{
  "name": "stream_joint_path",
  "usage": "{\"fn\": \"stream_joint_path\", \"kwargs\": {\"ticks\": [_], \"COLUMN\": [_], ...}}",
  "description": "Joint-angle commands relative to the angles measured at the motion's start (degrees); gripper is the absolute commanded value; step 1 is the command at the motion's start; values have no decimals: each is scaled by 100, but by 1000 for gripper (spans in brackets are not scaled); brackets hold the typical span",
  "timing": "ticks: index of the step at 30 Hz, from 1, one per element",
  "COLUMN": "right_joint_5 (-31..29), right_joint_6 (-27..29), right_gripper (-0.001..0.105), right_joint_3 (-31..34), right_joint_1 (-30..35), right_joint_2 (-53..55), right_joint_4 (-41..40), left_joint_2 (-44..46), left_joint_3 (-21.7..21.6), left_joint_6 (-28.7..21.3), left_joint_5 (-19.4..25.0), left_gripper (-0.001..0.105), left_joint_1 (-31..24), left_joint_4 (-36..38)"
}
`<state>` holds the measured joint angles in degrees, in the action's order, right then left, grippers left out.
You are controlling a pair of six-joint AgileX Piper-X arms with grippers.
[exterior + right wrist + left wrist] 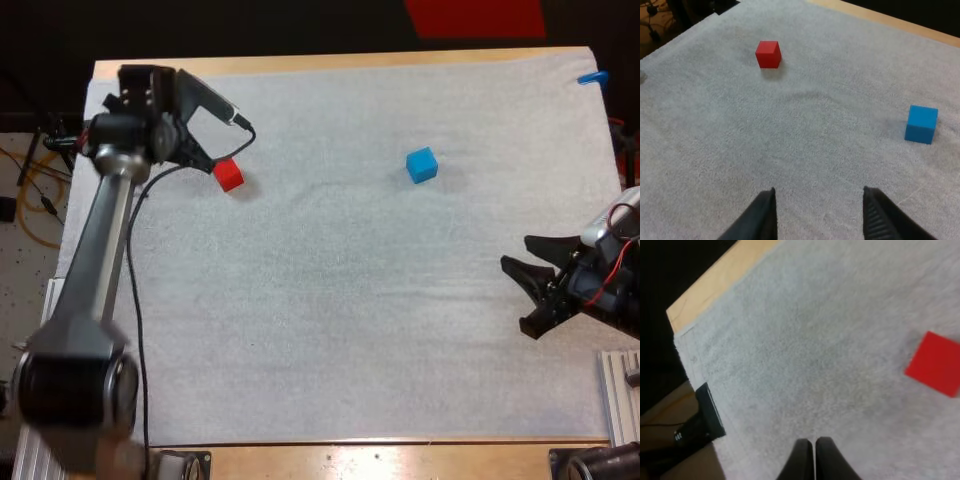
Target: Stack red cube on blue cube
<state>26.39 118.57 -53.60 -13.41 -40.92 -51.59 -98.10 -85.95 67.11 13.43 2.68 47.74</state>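
The red cube [228, 175] sits on the white mat at the far left, and the blue cube [421, 165] lies well to its right, in the far middle. My left gripper [200, 155] hovers just left of the red cube; in the left wrist view its fingers [801, 462] touch each other, shut on nothing, with the red cube [935, 370] off to one side. My right gripper [515, 290] is open near the right edge of the mat, short of both cubes. From its wrist view the right gripper [820, 215] faces the blue cube [921, 124] and the distant red cube [768, 54].
The mat's far left corner [677, 335] and the wooden table edge [715, 285] lie close to my left gripper. A black block [707, 415] stands just off the mat's left side. Loose cables [40, 190] lie beyond the table's left edge.
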Motion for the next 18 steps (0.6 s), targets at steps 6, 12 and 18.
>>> {"fn": "stream_joint_path", "kwargs": {"ticks": [6, 12, 18], "right_joint_5": [42, 42, 42], "right_joint_6": [-7, -7, -23], "right_gripper": [40, 40, 40], "right_joint_3": [-43, -43, -43], "right_joint_1": [-12, -12, -12], "right_joint_2": [27, 27, 27], "right_joint_4": [35, 35, 35], "left_joint_2": [-731, -1125, -1601], "left_joint_3": [-286, -302, -302], "left_joint_6": [-432, -941, -1200], "left_joint_5": [374, 587, 681], "left_gripper": [0, 0, 0], "left_joint_1": [31, 118, 159], "left_joint_4": [-146, -659, -958]}}
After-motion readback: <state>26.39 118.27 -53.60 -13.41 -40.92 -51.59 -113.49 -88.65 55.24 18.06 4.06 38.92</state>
